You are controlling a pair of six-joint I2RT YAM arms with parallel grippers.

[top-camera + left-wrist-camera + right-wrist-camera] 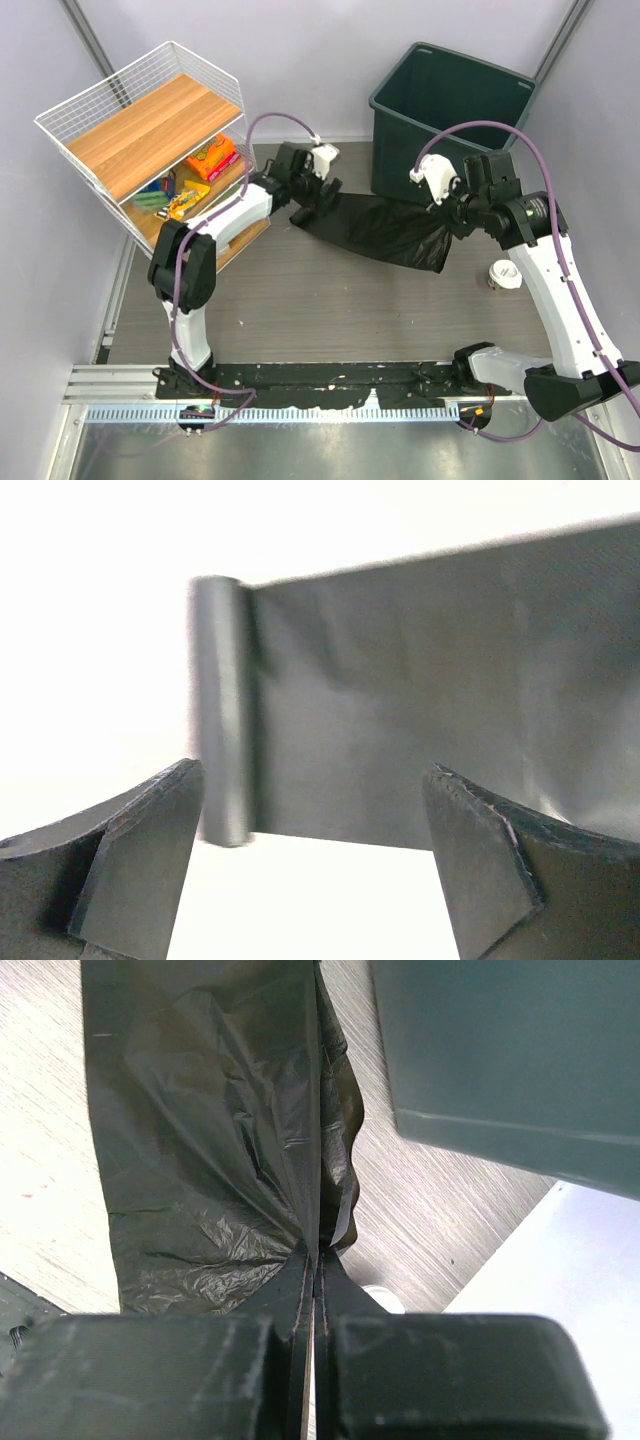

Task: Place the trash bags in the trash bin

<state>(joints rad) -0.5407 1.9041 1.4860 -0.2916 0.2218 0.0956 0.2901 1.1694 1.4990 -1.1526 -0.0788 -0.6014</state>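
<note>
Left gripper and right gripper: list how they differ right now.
The left gripper stands wide open; the right gripper is shut. The left gripper holds nothing, with the rolled end just ahead of it; the right gripper pinches the trash bag at its crinkled end. The right gripper sits nearer the trash bin than the left gripper. Both face the same bag, at opposite ends.

You had pale grey walls (300,60) across the top of the frame, a grey wood-grain table (330,310) in the middle, and a white wire rack (150,130) with wooden shelves at upper left.
</note>
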